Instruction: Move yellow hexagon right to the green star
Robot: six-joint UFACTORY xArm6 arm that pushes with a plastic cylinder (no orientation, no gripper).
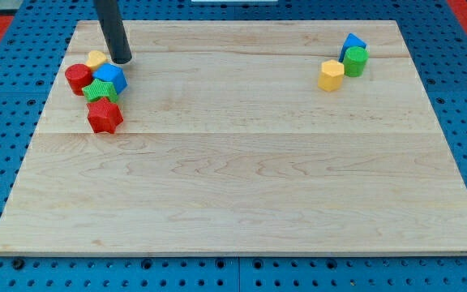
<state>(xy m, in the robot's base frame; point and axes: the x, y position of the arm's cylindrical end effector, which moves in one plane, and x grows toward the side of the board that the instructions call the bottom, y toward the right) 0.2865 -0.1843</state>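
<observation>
Taking the green star as the landmark, the red cylinder is sitting just to its upper left, touching or nearly touching it. A small yellow block, whose shape I cannot make out, is lying above the star, toward the view's top. The red star is resting just below the green star, close to it. The blue block is pressing against the green star's upper right side.

My tip is standing above and slightly right of the green star, just beside the blue block's top edge and next to the small yellow block. Being a bare rod, it is holding nothing and can only push.

Far to the right of the green star, well apart from it, the yellow hexagon is sitting beside a green cylinder, with a second blue block just above that cylinder.

As I judge it, the push itself is not yet under way, since my tip is sitting nowhere near the hexagon. Doing this well is calling for travelling across the bare wooden board, going round to the hexagon's right side without nudging the green cylinder, then driving it leftward in a straight line. The hexagon is likely to be slipping off the rod if pushed off-centre, so small corrections are worth making, and stopping just short of the green star's right side is keeping the cluster undisturbed
</observation>
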